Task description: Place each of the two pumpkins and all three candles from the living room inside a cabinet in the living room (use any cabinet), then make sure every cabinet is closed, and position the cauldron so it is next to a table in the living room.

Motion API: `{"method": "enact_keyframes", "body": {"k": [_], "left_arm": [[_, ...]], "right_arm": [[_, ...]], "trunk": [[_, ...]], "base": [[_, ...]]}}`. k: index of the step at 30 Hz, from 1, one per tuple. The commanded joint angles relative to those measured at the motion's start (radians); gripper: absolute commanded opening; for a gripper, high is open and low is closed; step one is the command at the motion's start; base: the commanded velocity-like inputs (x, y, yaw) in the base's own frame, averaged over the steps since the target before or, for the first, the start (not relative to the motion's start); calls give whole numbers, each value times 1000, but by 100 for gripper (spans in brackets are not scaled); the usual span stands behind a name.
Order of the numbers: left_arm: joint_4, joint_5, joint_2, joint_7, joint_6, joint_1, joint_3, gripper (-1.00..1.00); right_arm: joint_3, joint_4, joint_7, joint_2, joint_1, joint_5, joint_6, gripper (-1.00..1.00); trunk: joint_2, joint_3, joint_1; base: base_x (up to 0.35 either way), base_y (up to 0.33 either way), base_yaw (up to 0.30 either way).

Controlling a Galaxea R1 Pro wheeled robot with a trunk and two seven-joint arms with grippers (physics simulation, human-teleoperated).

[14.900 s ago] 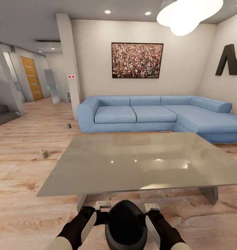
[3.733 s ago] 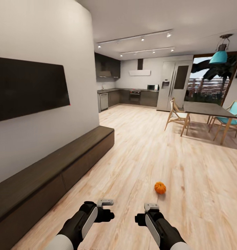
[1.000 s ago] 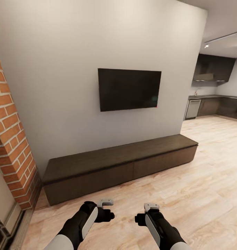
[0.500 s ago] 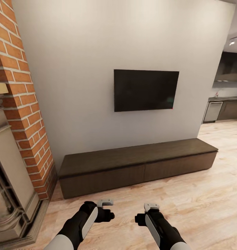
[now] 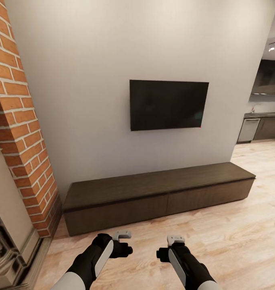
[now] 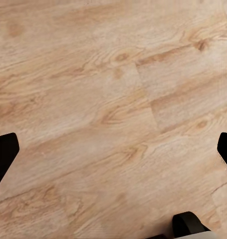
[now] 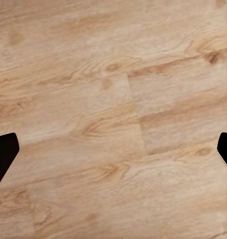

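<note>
Nearest, at six o'clock in the head view, the black-sleeved left gripper (image 5: 122,241) and right gripper (image 5: 169,246) hang side by side over the pale wood-plank floor (image 5: 218,241). In each wrist view the dark fingertips (image 6: 3,155) sit at opposite edges of the picture with only bare planks between them, so both pairs of jaws are spread wide and hold nothing; the right-hand fingertips (image 7: 3,154) show the same.

Beyond the grippers, from about eight o'clock across to four o'clock, stands the long low dark-brown wooden cabinet (image 5: 157,191), set against the plain grey wall (image 5: 93,80). Its two wide handleless drawer fronts (image 5: 117,211) sit flush — both closed, as far as can be seen, so their insides are hidden and what they hold cannot be told. Its flat top is bare.

Above it at twelve o'clock hangs a flat black wall-mounted television (image 5: 168,104). A red brick column (image 5: 22,133) rises at nine o'clock, and a dark kitchen (image 5: 266,108) lies far off at two o'clock.

Judging from this, the stowing is not visibly begun: the robot faces the cabinet empty-handed — the likely next need is to open a drawer or go and fetch something.
</note>
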Motion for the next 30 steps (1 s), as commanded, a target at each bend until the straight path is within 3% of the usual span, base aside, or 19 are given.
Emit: {"method": "enact_keyframes", "body": {"k": [1,7,22,30], "left_arm": [[-1,8,0,6,4,-1,-2,100],[-1,8,0,6,4,-1,-3,100],[-1,8,0,6,3,-1,-3,100],[-1,8,0,6,3,-1,-2,100]], "right_arm": [[5,-1,-9,-1,0,-11,4,100],[5,-2,-9,-1,0,-11,2,100],[5,-2,-9,-1,0,-11,3,100],[5,-2,-9,-1,0,-11,3,100]], "trunk": [[-1,-1,0],[-1,0,0],[-1,9,0],[-1,10,0]], "base": [[187,-74,0],[169,-37,45],[85,-175,249],[2,-16,45]]}}
